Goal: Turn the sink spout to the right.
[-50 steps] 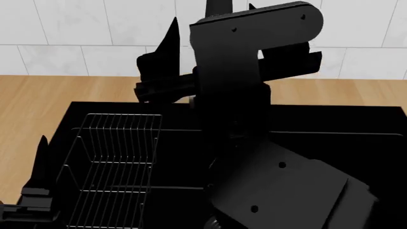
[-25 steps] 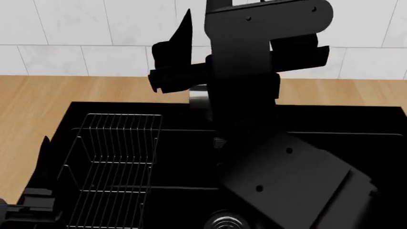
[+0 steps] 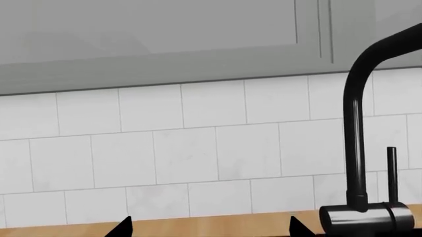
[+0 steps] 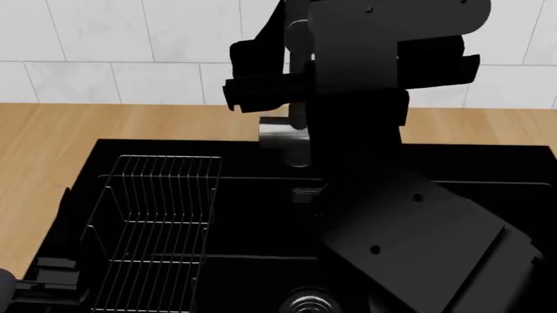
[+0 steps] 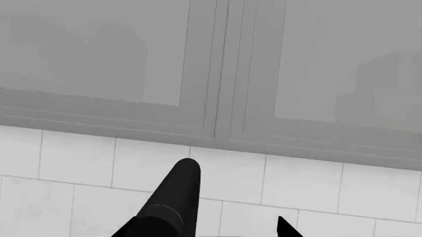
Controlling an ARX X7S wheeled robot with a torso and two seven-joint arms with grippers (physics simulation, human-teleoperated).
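Right claw (image 4: pixel 261 72) beside sink spout (image 3: pixel 354 143)

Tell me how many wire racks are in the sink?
1. The wire rack sits in the left part of the sink; the robot arm hides much of the right side.

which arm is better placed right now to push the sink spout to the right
The right arm. In the head view its gripper is raised beside the sink spout at the back of the sink, and its wrist camera shows the spout's end close ahead. The left gripper sits low at the sink's near-left corner.
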